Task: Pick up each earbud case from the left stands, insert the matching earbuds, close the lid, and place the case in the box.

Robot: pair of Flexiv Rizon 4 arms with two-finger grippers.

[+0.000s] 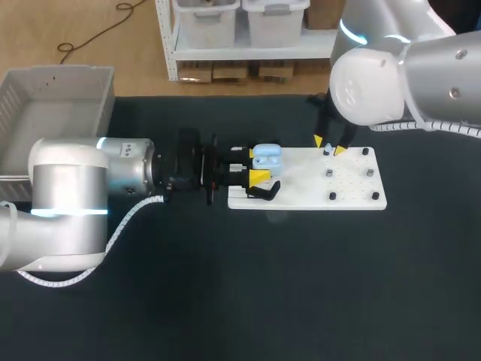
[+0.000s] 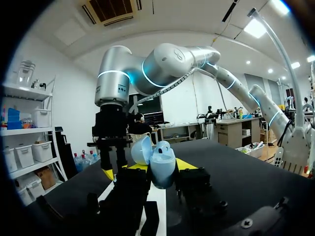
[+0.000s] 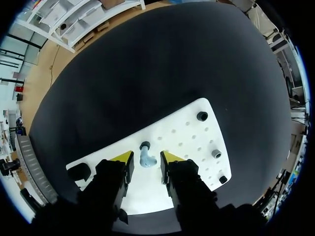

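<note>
Def a robotics lab imo, not a home or shop. Two big silver industrial arms w/ glowing blue rings: left arm at the left end of a white fixture plate, right arm over its back edge. The plate has rows of holes & small black pegs and sits on a black-covered table. Grey plastic crate well off to the plate's left.

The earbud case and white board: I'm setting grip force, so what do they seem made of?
The earbud case looks like smooth light blue moulded plastic: soft sheen, rounded shell. The white board seems rigid matte plastic or painted sheet, flat with drilled holes; I cannot tell which.
</note>
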